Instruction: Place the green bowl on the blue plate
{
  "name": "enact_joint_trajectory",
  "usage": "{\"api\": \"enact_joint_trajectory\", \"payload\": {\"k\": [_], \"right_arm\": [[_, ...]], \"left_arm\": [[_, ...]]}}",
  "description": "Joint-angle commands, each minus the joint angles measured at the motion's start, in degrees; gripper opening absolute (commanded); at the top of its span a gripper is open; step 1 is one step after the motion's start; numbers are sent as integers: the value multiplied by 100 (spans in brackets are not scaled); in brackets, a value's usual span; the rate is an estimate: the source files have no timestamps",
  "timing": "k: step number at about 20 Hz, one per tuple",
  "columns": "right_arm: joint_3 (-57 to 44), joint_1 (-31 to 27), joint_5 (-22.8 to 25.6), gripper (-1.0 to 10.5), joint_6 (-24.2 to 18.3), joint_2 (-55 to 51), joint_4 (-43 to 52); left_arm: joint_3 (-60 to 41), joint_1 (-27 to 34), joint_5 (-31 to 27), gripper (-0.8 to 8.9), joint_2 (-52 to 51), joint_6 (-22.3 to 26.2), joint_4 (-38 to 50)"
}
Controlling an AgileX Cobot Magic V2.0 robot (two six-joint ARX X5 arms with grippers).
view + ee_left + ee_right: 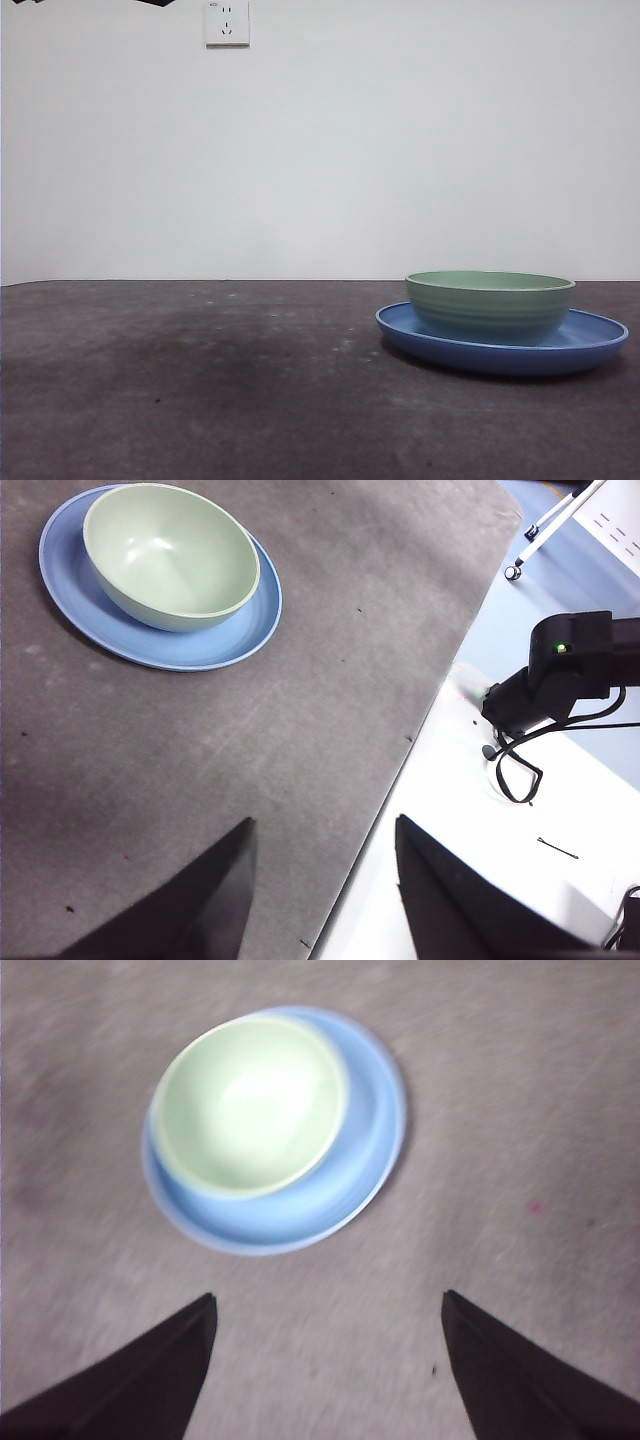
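The green bowl [490, 305] sat upright on the blue plate [595, 345], off-centre toward one side of it so that a wider crescent of blue showed on the other. Nothing else stood on the counter [200, 380] near the pair, and nothing blocked the way to them. The right gripper [328, 1360] hung above the counter just short of the plate, its jaws spread wide and empty. The left gripper [325, 885] was well apart from the plate, over the edge of the grey mat where a white surface [450, 810] began, its jaws also parted and holding nothing. Beyond that edge a black arm segment [560, 675] with a green light and looped cable rested. The mat was dark grey, scuffed and speckled. Behind it rose a plain white wall with a wall socket [227, 22] high up.
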Motion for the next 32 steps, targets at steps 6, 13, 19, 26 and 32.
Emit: {"api": "enact_joint_trajectory", "payload": {"k": [6, 13, 19, 26, 32], "right_arm": [[83, -866, -949, 359, -9, 1742, 1270], [83, -1121, -1440, 359, -190, 3598, 2120], [83, -1113, -1473, 292, -190, 4601, 2651], [83, -973, -1563, 252, -188, 5215, 3042], [83, -925, -1561, 11, -166, 5259, 3193]], "left_arm": [[33, -20, 52, 225, 50, 133, 4], [33, -20, 52, 225, 52, 136, 13], [33, -20, 52, 225, 50, 136, 11], [33, -20, 52, 225, 50, 133, 13], [33, -20, 52, 225, 50, 131, 11]]}}
